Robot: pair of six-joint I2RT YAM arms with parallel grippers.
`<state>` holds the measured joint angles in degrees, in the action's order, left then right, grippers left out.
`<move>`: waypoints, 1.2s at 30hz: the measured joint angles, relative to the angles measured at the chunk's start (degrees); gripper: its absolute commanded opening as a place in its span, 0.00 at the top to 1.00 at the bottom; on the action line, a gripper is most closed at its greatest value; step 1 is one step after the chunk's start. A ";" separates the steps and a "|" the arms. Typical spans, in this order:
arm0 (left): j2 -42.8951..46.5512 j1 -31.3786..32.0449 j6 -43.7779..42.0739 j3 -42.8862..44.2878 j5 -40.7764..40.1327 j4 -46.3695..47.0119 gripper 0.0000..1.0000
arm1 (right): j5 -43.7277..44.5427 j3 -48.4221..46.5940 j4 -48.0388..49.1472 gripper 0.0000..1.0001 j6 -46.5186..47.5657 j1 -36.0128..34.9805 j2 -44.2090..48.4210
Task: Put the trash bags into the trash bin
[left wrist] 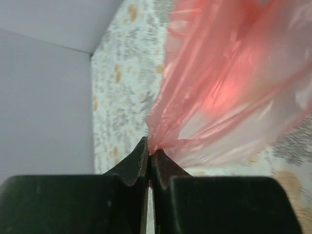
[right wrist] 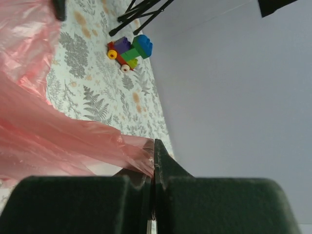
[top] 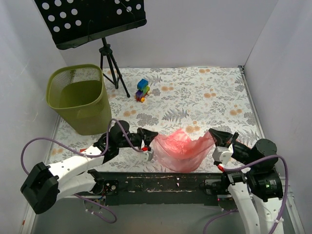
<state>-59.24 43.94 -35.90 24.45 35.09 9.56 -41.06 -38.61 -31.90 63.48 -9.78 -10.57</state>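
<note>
Pinched black fingers of the left end effector [left wrist: 148, 155] are clamping a gathered corner of the trash bag [left wrist: 229, 83], and the film is fanning out from the closed tips. The right end effector [right wrist: 153, 156] is gripping the opposite edge in the same way, its jaws shut on a thin fold. Between them the bag is hanging as a loose pink sack at the middle of the table's [top: 204, 92] near edge. Whether its belly is touching the table I cannot tell. The trash bin [top: 92, 119] is standing upright against the left edge toward the far-left corner, well apart from the bag. A toy train [top: 142, 90] is sitting near the far edge, and a music stand [top: 90, 19] is rising behind the bin.

Both grips are looking thin. If the arms pull apart while carrying the sack leftward, the film is likely to slip or tear. A low-hanging sack may also snag the rim and tip the light bin, and the right arm may be running short of reach.
</note>
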 measured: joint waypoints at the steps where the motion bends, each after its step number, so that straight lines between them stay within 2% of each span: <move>1: 0.39 -0.15 1.88 2.10 -0.81 0.22 1.00 | -0.33 -1.81 -0.26 0.99 -0.83 0.00 -1.11; 4: 2.51 -0.26 8.59 5.95 -3.34 0.70 1.00 | 0.94 -5.29 -0.59 0.99 -6.73 0.00 -7.85; 8: 1.97 -0.22 20.61 11.19 -8.96 -2.19 1.00 | 9.57 -10.27 0.24 0.99 -20.76 0.00 -20.79; 12: -5.53 -0.63 41.00 25.03 -18.01 -10.95 1.00 | 16.00 -20.70 -3.52 0.99 -33.99 0.02 -36.61; 15: -11.98 -2.82 55.78 35.54 -20.55 -18.25 1.00 | 18.62 -25.33 -6.49 0.99 -41.03 0.02 -45.07; 19: -17.86 -5.90 68.78 43.12 -22.53 -25.99 1.00 | 23.15 -29.27 -10.71 0.99 -47.23 0.02 -53.00; 23: -26.14 -7.48 73.55 54.60 -24.44 -30.80 1.00 | 25.97 -40.92 -14.10 0.99 -50.34 0.44 -61.46; 27: -37.05 -10.71 76.98 74.79 -25.03 -31.28 1.00 | 25.70 -63.47 -14.73 0.99 -53.79 3.54 -72.81; 30: -42.64 -13.73 80.11 87.52 -24.87 -29.51 1.00 | 25.55 -76.26 -12.02 0.99 -56.39 6.69 -78.84; 33: -42.07 -15.41 83.17 88.74 -21.31 -28.65 1.00 | 25.27 -73.20 -10.75 0.99 -57.59 8.22 -77.20; 36: -39.87 -14.80 85.44 82.99 -15.04 -28.98 1.00 | 23.54 -61.13 -10.40 0.99 -58.14 7.98 -72.46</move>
<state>-99.11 29.15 49.54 107.44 20.05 -19.42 -17.52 -99.74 -42.30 5.34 -1.80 -83.02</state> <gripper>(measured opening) 0.007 0.020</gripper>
